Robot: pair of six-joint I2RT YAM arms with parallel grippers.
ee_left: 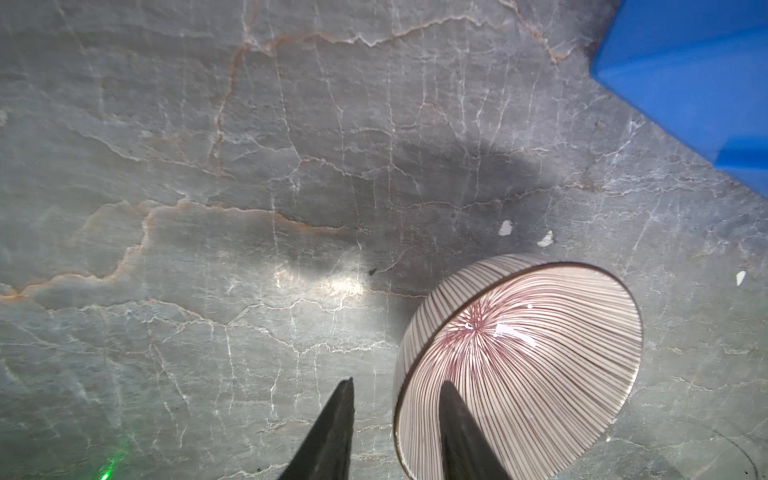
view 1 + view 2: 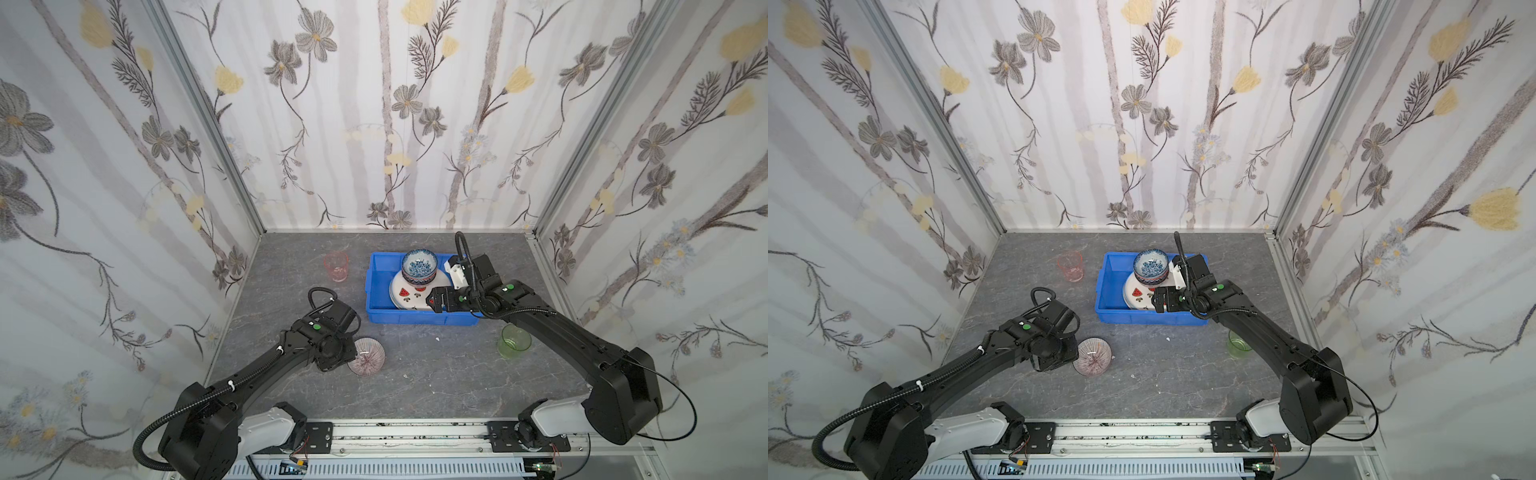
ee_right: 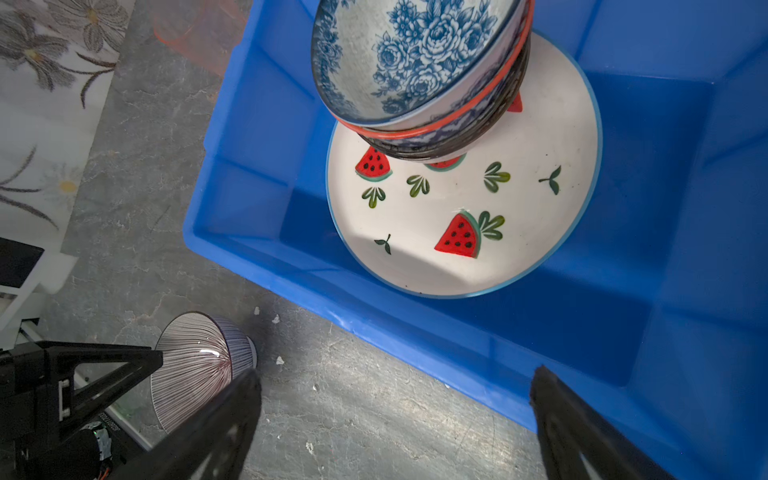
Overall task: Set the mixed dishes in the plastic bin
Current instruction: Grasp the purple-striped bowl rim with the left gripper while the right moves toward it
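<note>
Left fingers (image 1: 332, 428): partway apart and straddling a rim. One dark finger stands inside the bowl, the other outside it on the table side.
Left gripper (image 1: 397, 382): a strip of table shows between the outer finger and the bowl wall, so I cannot tell whether the grip has bitten.
Red-striped bowl (image 1: 532, 365): right at those fingertips, upright on its base with its mouth facing up. It is on the table in both top views (image 2: 368, 356) (image 2: 1094, 355), off the bin's near left corner and outside it.
Right fingers (image 3: 224, 424): spread as wide as they go, with nothing between them.
Right gripper (image 3: 395, 372): hangs above the bin's near wall, clear of the dishes.
Watermelon plate (image 3: 457, 199): inside the bin just beyond the right fingers, with its far part carrying a stack of bowls.
Blue-white bowl (image 3: 415, 54): on top of that stack, nested in an orange-rimmed bowl (image 3: 457, 118), with a dark-patterned bowl (image 3: 436, 147) at the bottom.
Blue bin (image 2: 378, 286): at the far middle of the table, its right part bare.
Pink cup (image 2: 336, 266): upright on the table just left of the bin.
Green cup (image 2: 514, 341): upright near the bin's near right corner, beside the right arm.
Grey marbled table (image 2: 436, 374): a few white chips (image 1: 505, 227) lie near the striped bowl.
</note>
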